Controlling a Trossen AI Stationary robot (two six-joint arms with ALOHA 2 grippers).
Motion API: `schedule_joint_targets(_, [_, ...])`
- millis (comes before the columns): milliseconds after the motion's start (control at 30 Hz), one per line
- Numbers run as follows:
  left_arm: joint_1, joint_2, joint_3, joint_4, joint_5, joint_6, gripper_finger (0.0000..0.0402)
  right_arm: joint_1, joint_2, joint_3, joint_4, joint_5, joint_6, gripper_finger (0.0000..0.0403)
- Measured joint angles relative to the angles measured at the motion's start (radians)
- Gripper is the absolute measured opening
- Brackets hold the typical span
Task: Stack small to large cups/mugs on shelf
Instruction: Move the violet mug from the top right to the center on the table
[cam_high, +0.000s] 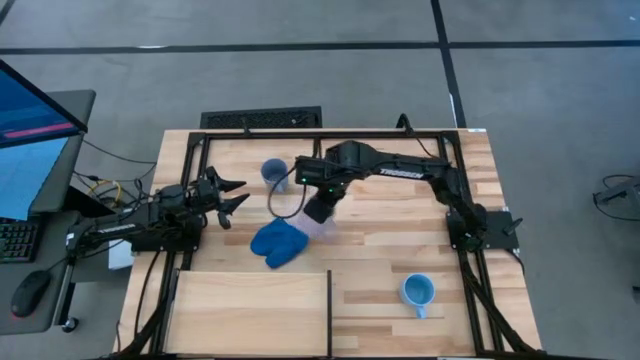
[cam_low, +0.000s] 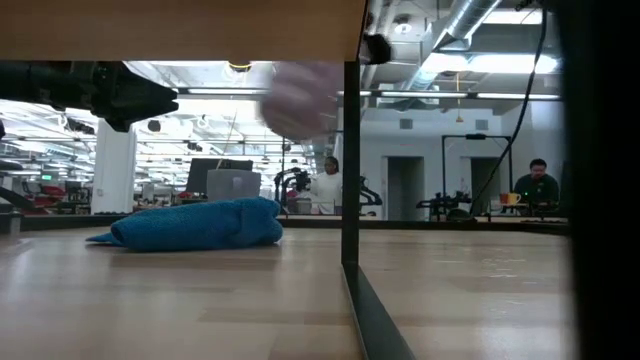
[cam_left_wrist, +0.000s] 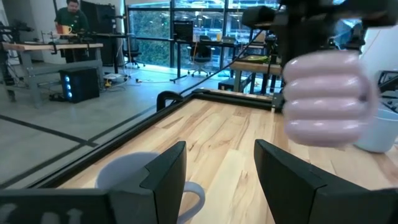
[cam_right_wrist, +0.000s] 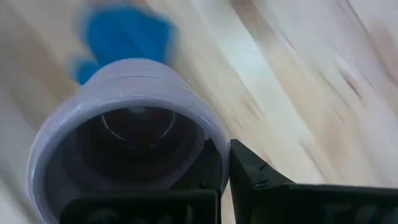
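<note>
Spanning the near left of the bench (cam_high: 400, 215), the shelf (cam_high: 250, 300) lies bare. Right fingers (cam_right_wrist: 214, 165) pinch the lilac mug (cam_right_wrist: 124, 143) aloft above the blue cloth (cam_high: 279, 243). Left fingers (cam_left_wrist: 165, 174) stand released beside the grey-blue mug (cam_high: 274, 173); the light blue mug (cam_high: 418, 291) sits near right.

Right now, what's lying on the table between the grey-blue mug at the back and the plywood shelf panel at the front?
In the high view, the royal-blue cloth lies on the planks between the grey-blue mug and the shelf panel.
</note>
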Motion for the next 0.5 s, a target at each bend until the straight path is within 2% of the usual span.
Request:
schedule_joint_targets(133, [0.0, 0.005, 0.0, 0.001, 0.0, -0.009, 0.018, -0.015, 0.047, 0.004, -0.028, 0.003, 0.022, 0.0023])
schedule_joint_targets(300, [0.0, 0.016, 0.0, 0.001, 0.0, -0.01, 0.018, -0.02, 0.093, 0.002, -0.016, -0.052, 0.003, 0.0023])
schedule_joint_targets(500, [0.0, 0.012, 0.0, 0.001, 0.002, -0.01, 0.018, -0.054, 0.093, 0.002, -0.02, -0.034, -0.018, 0.0023])
